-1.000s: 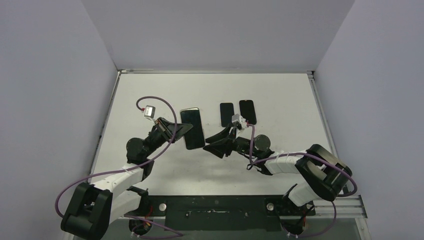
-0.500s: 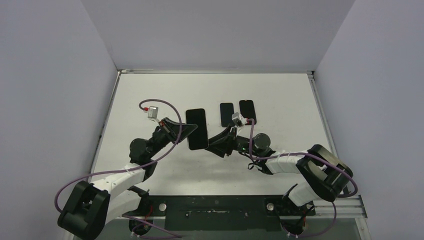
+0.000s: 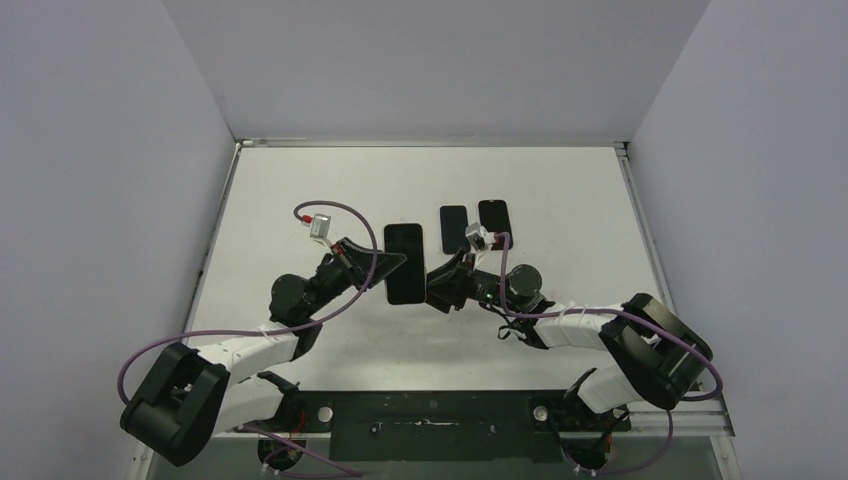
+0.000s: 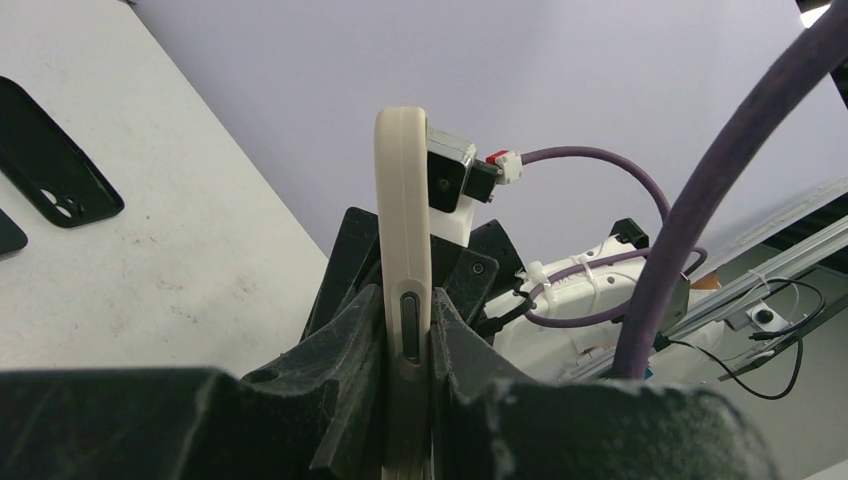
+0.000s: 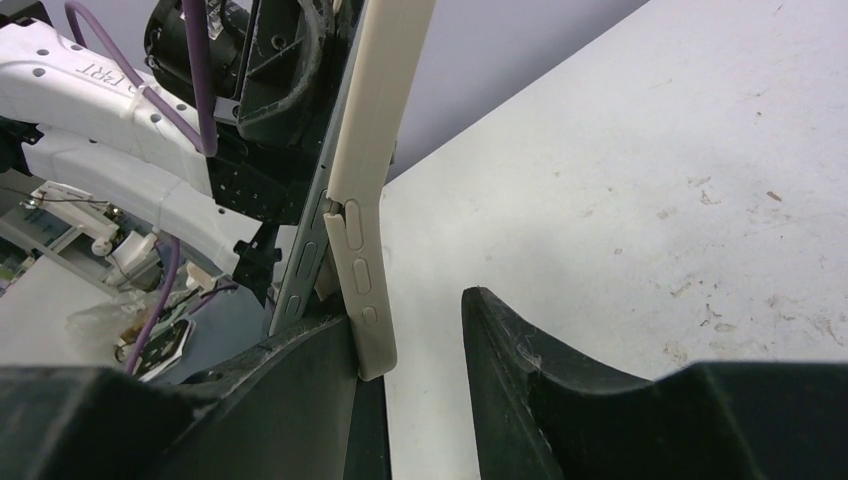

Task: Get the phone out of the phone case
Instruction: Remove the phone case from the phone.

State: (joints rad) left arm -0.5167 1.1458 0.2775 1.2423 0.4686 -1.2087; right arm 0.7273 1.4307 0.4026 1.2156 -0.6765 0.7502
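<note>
Overhead, your two arms bend inward from the near corners and meet over the middle of the worktop [image 3: 560, 190], with the phone [image 3: 404, 262] between them, screen towards the top camera. Your left pincer [image 3: 388, 262] is clamped on the cream phone case [image 4: 403, 200], which its wrist view shows edge-on. Your right pincer [image 3: 440, 285] stands parted, one finger [image 5: 300, 400] against the case. Only that wrist view shows the phone's metal edge lifted away from the case.
</note>
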